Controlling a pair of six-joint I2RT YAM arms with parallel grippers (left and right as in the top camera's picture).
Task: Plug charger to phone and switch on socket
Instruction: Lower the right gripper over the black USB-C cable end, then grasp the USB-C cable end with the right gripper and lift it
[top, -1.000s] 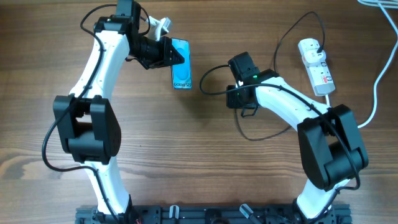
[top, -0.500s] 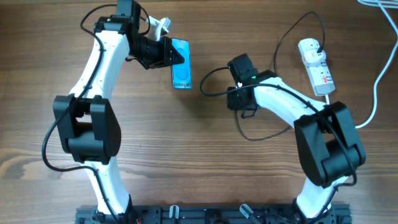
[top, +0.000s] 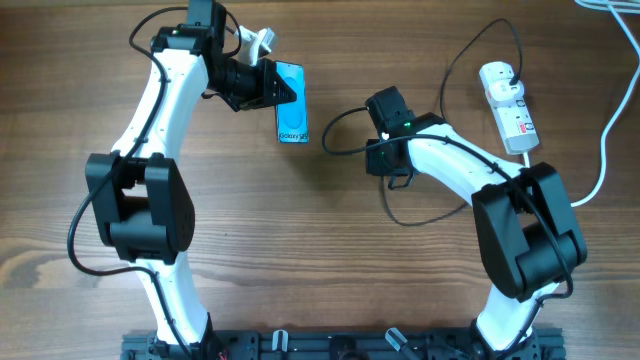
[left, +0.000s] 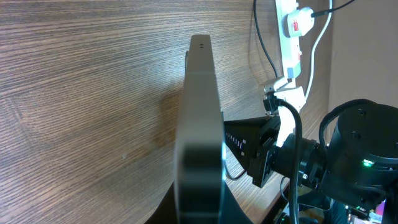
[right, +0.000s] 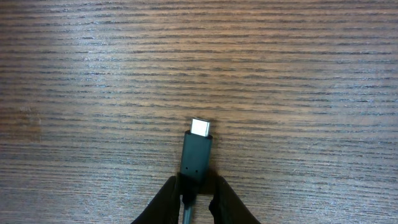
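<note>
Over the table (top: 300, 250), left gripper (top: 274, 86) still clamps phone (top: 292, 120), right gripper (right: 198, 186) is closing on charger (right: 197, 155).

Teal-cyan screen with dark lettering is seen on the phone (top: 291, 116). The power strip (top: 517, 125) is coloured white, with red switch marks. The charger plug (right: 197, 157) is black, silver-tipped. The wooden table (top: 300, 250) is brown, streaked with grain.
</note>
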